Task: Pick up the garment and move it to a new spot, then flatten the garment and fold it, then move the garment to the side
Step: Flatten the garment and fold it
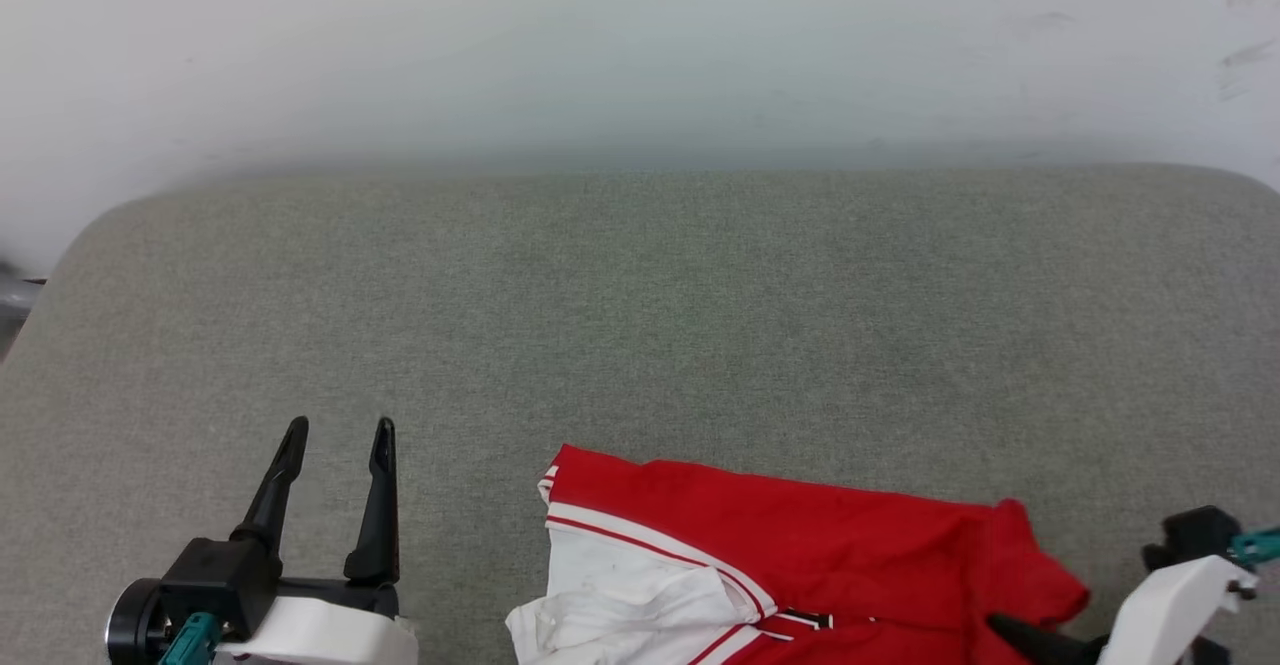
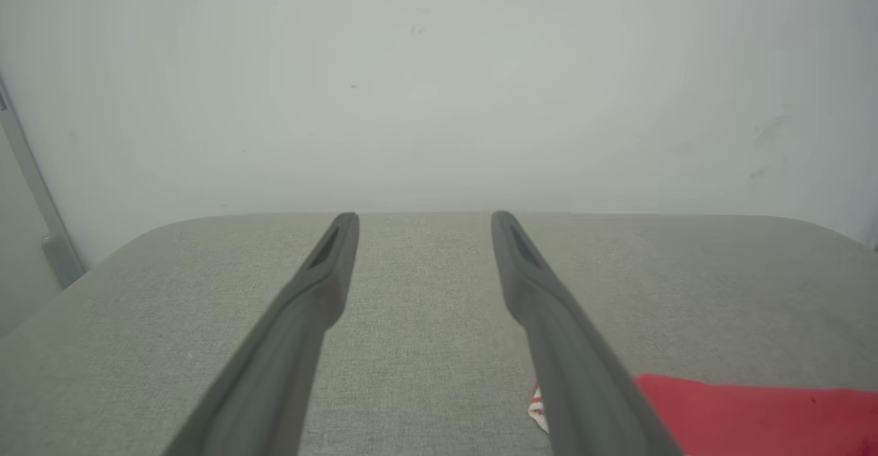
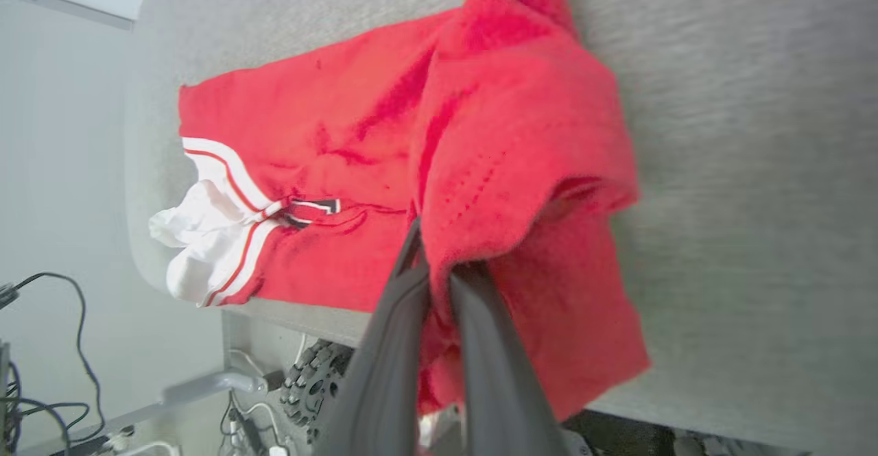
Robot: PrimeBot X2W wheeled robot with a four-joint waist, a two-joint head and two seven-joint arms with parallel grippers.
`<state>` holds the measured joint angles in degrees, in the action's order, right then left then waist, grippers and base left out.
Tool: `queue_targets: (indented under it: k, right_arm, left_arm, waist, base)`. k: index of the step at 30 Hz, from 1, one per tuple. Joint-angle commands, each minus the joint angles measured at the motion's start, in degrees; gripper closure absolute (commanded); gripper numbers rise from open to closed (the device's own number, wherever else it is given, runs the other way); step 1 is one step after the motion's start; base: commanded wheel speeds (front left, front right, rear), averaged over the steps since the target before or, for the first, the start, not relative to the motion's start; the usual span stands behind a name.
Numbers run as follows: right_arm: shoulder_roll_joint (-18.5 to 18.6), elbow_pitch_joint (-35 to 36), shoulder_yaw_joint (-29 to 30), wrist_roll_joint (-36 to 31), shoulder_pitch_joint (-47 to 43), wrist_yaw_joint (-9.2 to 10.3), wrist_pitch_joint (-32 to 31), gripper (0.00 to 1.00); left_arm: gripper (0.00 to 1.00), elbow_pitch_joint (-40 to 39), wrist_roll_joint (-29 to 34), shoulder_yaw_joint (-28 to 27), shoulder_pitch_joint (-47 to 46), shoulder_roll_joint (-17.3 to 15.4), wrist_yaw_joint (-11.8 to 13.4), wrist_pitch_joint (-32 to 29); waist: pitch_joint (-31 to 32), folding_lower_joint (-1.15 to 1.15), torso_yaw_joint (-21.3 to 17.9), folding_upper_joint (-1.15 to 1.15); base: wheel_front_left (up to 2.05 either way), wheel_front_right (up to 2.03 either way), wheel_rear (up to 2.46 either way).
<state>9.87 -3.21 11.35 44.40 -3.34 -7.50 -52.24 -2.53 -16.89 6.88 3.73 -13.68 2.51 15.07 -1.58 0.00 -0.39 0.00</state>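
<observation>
A grey cloth-covered table (image 1: 640, 295) stands against a pale wall (image 1: 640, 45), the garment (image 1: 790, 545) crumpled at its near edge. My left gripper (image 1: 340, 430) is spread wide, apart from it; my right gripper (image 3: 439, 257) pinches a red fold, and that wrist's view adds cables (image 3: 86, 336) on the floor below.

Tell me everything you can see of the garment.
The garment is a red knit-looking shirt with a white sleeve, red-white striped trim and a bit of black lettering. It lies rumpled at the near edge of the grey cloth-covered table, seemingly overhanging it. The right pincer is shut on a red fold.
</observation>
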Motion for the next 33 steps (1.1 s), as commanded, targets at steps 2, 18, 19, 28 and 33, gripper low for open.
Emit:
queue_targets:
  k: [2,18,19,28,33]
  right_arm:
    - [-3.07,0.34,-2.05,4.88,0.09,0.03,-2.34,1.0]
    - [-7.04,-3.91,-23.35,33.66,7.1,0.03,4.31,1.0]
    - [-7.03,-4.12,-24.61,33.31,8.31,0.03,5.72,1.0]
    - [-7.0,-11.07,-30.09,27.21,14.25,0.03,13.27,1.0]
    - [-7.0,-13.26,-31.13,26.64,14.51,0.03,15.92,0.35]
  left_arm:
    - [0.0,-0.03,0.1,-0.21,-1.32,0.3,-0.59,0.12]
    - [0.0,0.81,1.28,-0.46,-4.33,2.25,-2.86,0.13]
    - [0.0,0.81,1.19,-0.46,-4.74,2.45,-2.98,0.13]
    - [0.0,1.97,2.09,-1.18,-7.75,4.59,-4.94,0.13]
    - [0.0,2.73,2.72,-2.24,-8.33,5.66,-5.97,0.13]
  waist:
    - [-0.56,0.0,0.72,0.0]
    - [-3.66,0.0,6.47,0.0]
    - [-4.31,0.0,6.93,0.0]
    - [-8.44,0.0,9.96,0.0]
    - [-8.88,0.0,10.01,0.0]
  base:
    - [0.0,0.0,0.0]
    - [0.0,0.0,0.0]
    - [0.0,0.0,0.0]
    - [0.0,0.0,0.0]
    - [0.0,0.0,0.0]
